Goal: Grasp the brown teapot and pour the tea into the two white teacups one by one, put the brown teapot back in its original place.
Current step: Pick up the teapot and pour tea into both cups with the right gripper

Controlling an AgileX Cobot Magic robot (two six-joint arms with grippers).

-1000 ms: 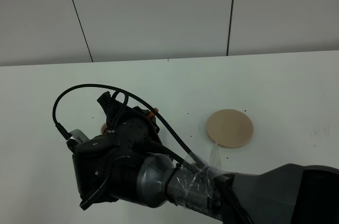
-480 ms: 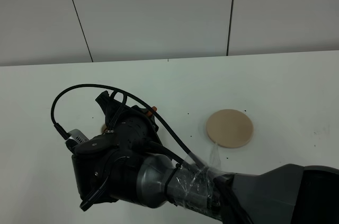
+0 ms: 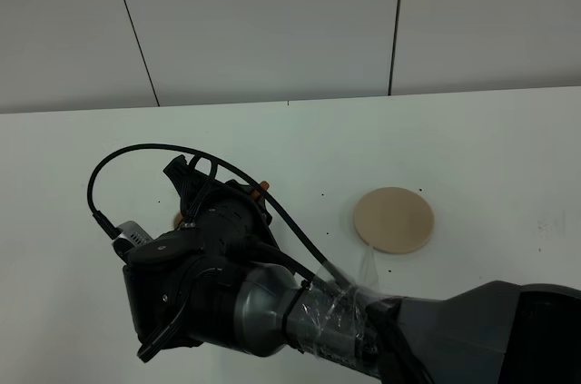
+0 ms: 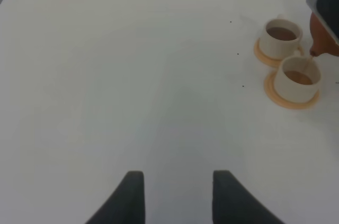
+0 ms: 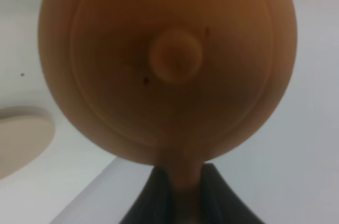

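Above teacups (image 4: 299,78), right jaws closed — clamping teapot (image 5: 169,60)

Right arm (image 3: 272,311) stretched across leftward, right end effector (image 5: 179,197) clamped on the brown teapot (image 5: 167,60), left end effector (image 4: 177,197) open

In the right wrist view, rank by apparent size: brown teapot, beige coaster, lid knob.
1. brown teapot: fills most of the frame, nearest the camera.
2. beige coaster: cut off at the edge.
3. lid knob: close to the coaster's visible part, so unsure.
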